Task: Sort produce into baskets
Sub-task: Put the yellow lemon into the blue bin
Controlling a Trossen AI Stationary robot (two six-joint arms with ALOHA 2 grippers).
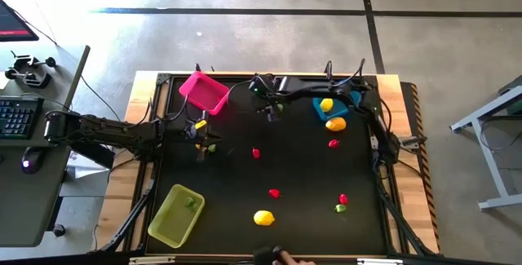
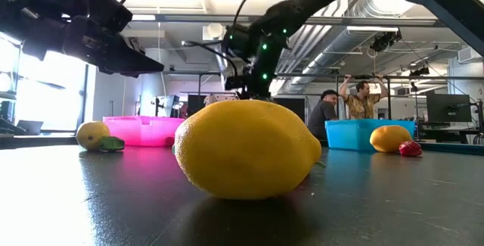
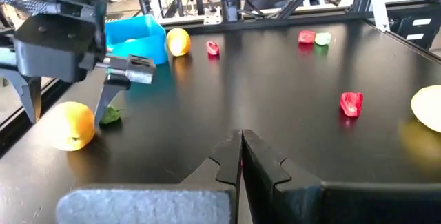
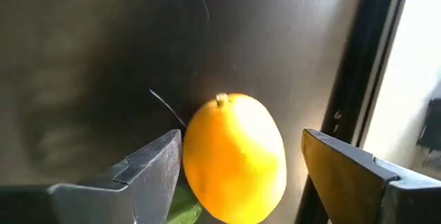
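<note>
The right gripper hung with fingers apart, straddling an orange on the black table. The left gripper was closed, empty.

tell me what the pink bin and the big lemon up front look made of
Pink bin: likely thin plastic, glossy and slightly translucent, since light glows through its wall in the low view.
Lemon: probably moulded plastic or rubber, with a smooth, faintly dimpled, semi-matte skin showing only soft highlights. A real fruit can't be ruled out by look alone.
</note>
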